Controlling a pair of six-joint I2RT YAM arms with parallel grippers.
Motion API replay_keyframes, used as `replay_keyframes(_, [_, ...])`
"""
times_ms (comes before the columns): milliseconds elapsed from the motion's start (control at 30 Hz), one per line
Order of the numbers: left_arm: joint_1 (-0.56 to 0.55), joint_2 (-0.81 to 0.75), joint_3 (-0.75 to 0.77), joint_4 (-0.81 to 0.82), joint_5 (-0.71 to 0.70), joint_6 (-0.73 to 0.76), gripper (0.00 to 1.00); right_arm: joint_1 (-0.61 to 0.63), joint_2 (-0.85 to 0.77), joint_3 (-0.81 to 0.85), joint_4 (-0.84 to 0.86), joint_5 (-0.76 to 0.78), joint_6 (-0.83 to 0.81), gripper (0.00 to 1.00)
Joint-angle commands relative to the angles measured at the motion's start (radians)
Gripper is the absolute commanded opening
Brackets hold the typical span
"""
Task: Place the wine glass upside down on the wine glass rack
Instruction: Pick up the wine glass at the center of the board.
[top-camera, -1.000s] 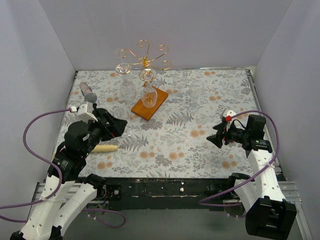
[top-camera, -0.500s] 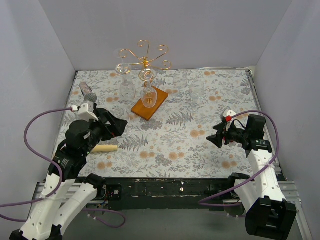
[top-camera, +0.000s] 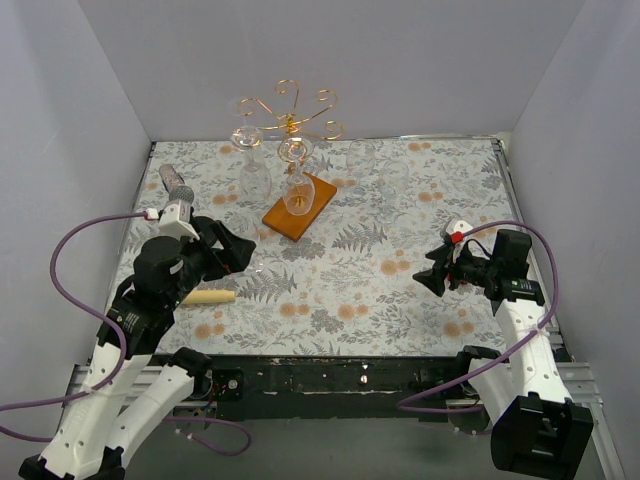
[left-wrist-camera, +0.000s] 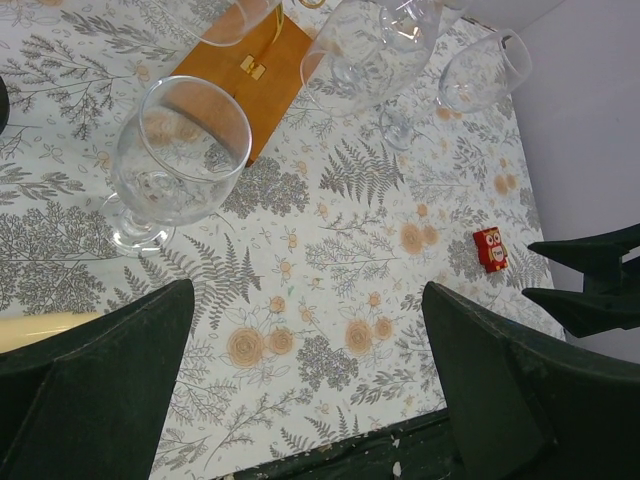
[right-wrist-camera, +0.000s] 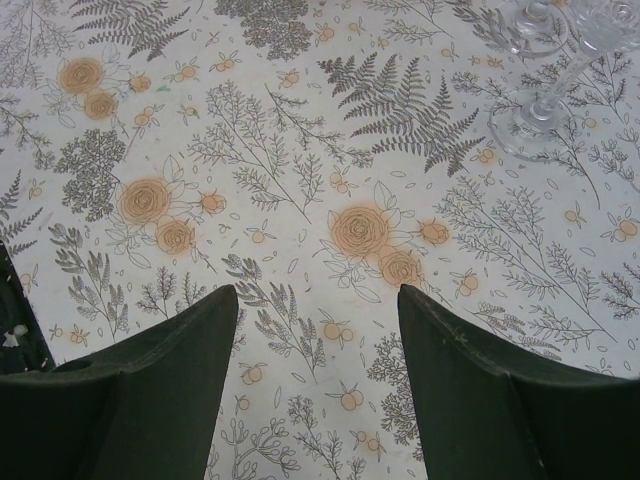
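The wine glass rack (top-camera: 288, 112) is a copper wire tree on an orange-brown wooden base (top-camera: 299, 207) at the far middle. Two glasses (top-camera: 254, 168) hang upside down on it. A clear wine glass (left-wrist-camera: 180, 160) stands upright on the mat left of the base; it shows faintly in the top view (top-camera: 239, 227). My left gripper (top-camera: 241, 251) is open and empty just short of that glass; its jaws stand wide apart in the left wrist view (left-wrist-camera: 308, 292). My right gripper (top-camera: 428, 272) is open and empty at the right, over bare mat (right-wrist-camera: 317, 292).
Two more upright glasses (top-camera: 392, 176) stand at the far right of the rack; their feet (right-wrist-camera: 528, 122) show in the right wrist view. A microphone (top-camera: 176, 186) lies at the far left. A pale wooden stick (top-camera: 207, 296) lies by the left arm. Grey walls enclose the table.
My left wrist has stayed about where it was. The right arm and the glasses have not moved.
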Motion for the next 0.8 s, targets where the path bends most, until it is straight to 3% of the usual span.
replay_keyframes(0, [-0.002,0.004,0.031,-0.013,-0.008,0.02,0.98,-0.007,-0.014,-0.009,0.035,-0.035,-0.01,0.73])
replay_keyframes(767, [-0.002,0.042,0.042,-0.024,0.009,0.022,0.98,-0.007,-0.025,-0.009,0.029,-0.038,-0.017,0.73])
